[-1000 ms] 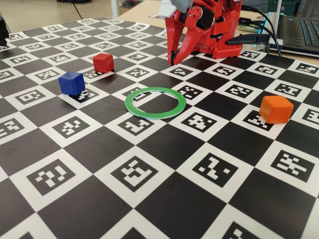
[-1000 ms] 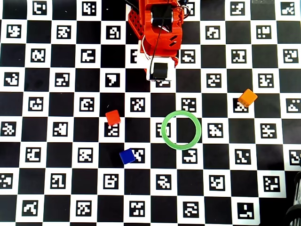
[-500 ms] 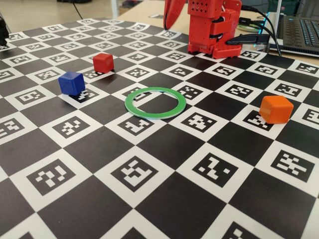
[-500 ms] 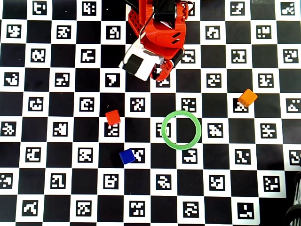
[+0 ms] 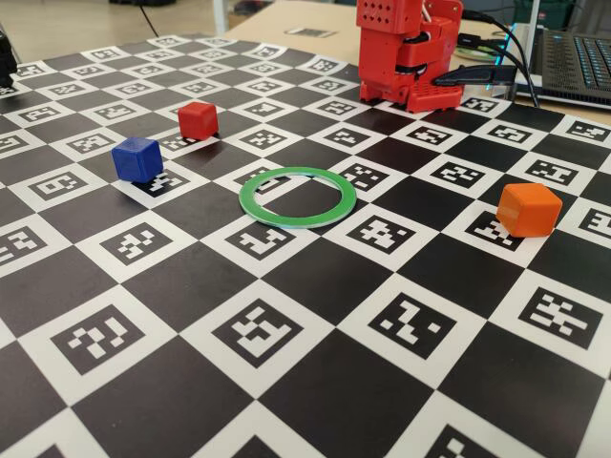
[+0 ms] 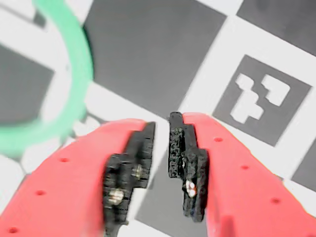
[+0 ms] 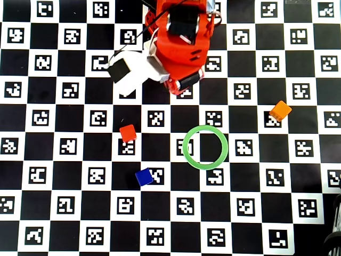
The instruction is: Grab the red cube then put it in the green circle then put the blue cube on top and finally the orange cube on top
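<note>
The red cube [image 5: 198, 119] [image 7: 128, 133] rests on the checkered mat, left of the green circle [image 5: 248, 198] [image 7: 185, 147]. Nearer and further left in the fixed view sits the blue cube [image 5: 136, 158] [image 7: 144, 176]. The orange cube [image 5: 528, 209] [image 7: 280, 111] lies alone on the right. My gripper [image 6: 162, 123] [image 7: 182, 85] hangs high near the arm's base, above the fixed view's top edge. Its jaws stand a narrow gap apart with nothing between them. In the wrist view an arc of the green circle [image 6: 74, 64] shows at the upper left.
The red arm base [image 5: 406, 52] stands at the mat's far edge. A laptop [image 5: 578, 57] and cables [image 5: 487, 62] lie behind it on the right. The mat [image 5: 315, 286] is a black-and-white marker checkerboard.
The arm has risen out of the fixed view, where its gripper hung near the mat a second ago. Overhead, the wrist has swung leftward. The cubes and ring have not moved.
</note>
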Motion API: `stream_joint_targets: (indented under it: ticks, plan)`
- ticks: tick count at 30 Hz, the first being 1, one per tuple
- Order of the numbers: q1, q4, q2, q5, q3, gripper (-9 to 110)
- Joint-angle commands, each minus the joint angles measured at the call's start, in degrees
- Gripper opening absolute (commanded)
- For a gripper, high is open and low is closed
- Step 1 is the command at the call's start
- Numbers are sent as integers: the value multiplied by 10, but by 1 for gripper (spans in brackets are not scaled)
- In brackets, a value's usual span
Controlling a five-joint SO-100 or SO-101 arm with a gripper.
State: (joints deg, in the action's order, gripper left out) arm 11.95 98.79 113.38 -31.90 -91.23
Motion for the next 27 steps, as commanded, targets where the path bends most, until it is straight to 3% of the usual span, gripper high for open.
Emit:
stream_joint_targets:
  ticks: [1,11,27]
  plan:
    - [49,7,-42,25,76,12]
    - [130,-13,-126,47,96,34]
    - [156,-181,-205,47,-7,39]
